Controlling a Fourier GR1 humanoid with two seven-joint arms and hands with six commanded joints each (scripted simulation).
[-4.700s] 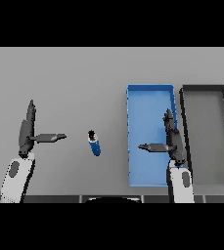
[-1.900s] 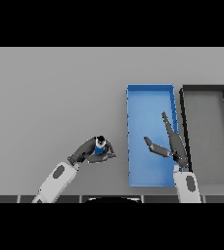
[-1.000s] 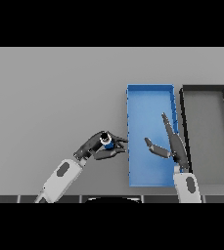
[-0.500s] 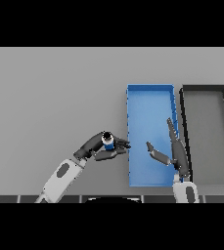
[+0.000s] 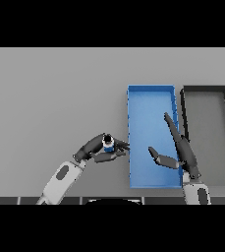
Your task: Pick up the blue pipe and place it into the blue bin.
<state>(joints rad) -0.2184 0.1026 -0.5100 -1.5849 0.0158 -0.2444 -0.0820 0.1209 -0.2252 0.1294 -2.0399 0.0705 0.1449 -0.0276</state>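
The blue pipe [image 5: 108,144], a short blue cylinder with a dark top, sits in my left hand [image 5: 98,149], whose fingers and thumb curl around it. The pipe is held just left of the blue bin [image 5: 151,94], close to its left wall about midway along its length. My right hand [image 5: 180,152] hovers over the bin's right front part, fingers straight and thumb spread, holding nothing.
A dark grey bin [image 5: 206,91] stands directly right of the blue bin, parallel to it. Bare grey table stretches to the left and behind the bins.
My left hand closed on the pipe and carried it rightward toward the blue bin's left wall. The right hand shifted slightly over the bin.
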